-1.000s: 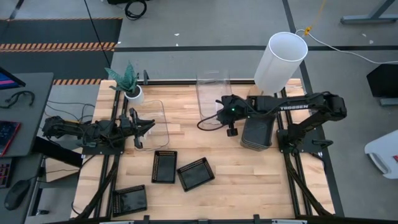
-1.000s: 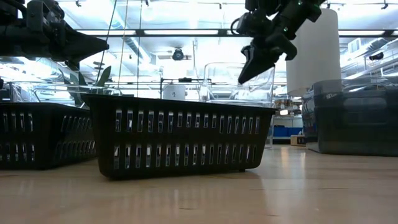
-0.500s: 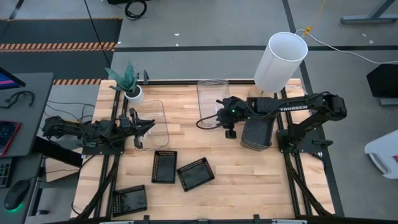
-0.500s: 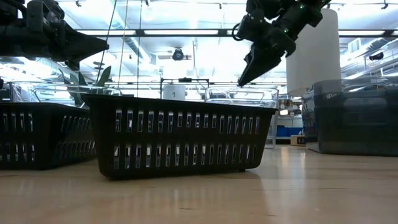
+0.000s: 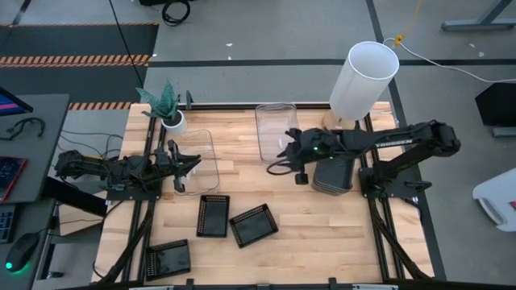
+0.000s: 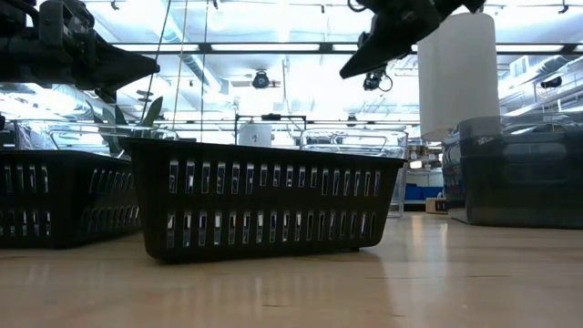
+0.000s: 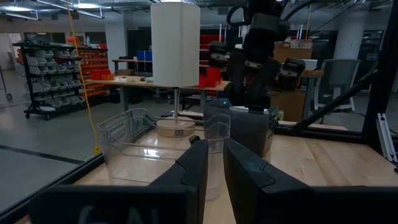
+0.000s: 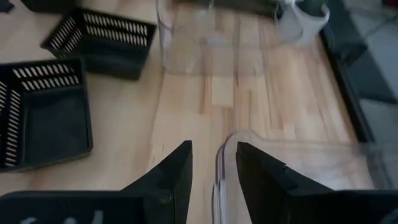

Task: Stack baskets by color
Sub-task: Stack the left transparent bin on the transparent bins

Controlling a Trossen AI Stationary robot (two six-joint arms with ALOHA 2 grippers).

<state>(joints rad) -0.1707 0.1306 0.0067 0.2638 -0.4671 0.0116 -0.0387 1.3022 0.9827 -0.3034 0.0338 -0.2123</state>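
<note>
**Clear basket lies flat at the far edge, right tool just off its rim**

The clear basket (image 5: pixel 275 131) you are working with lies flat on the surface (image 5: pixel 322 217) near its far edge, beside the tall white cylinder (image 5: pixel 363 80). Its long axis runs from the far edge toward the near edge. Your right tool (image 5: pixel 288 150) hovers at the basket's near right corner, raised above it in the low view. In the right wrist view the rim of the basket (image 8: pixel 292 168) sits just past the fingertips (image 8: pixel 178 163), slightly to one side of the gap. The tool's jaws are spread apart and hold nothing.

The second clear basket (image 5: pixel 196 161) lies well apart, on the left side of the surface, with its long axis the same way. Your left tool (image 5: pixel 184 165) rests at this basket; its jaws are nearly pressed together, and I cannot tell whether they pinch the wall.

To stack clear on clear, one basket must cross the space between them. The right arm is nearer the far basket, the left arm nearer the other.

The grey baskets (image 5: pixel 333 174) sit stacked below the right arm. Three black baskets (image 5: pixel 213 215) lie scattered nearer you.
</note>
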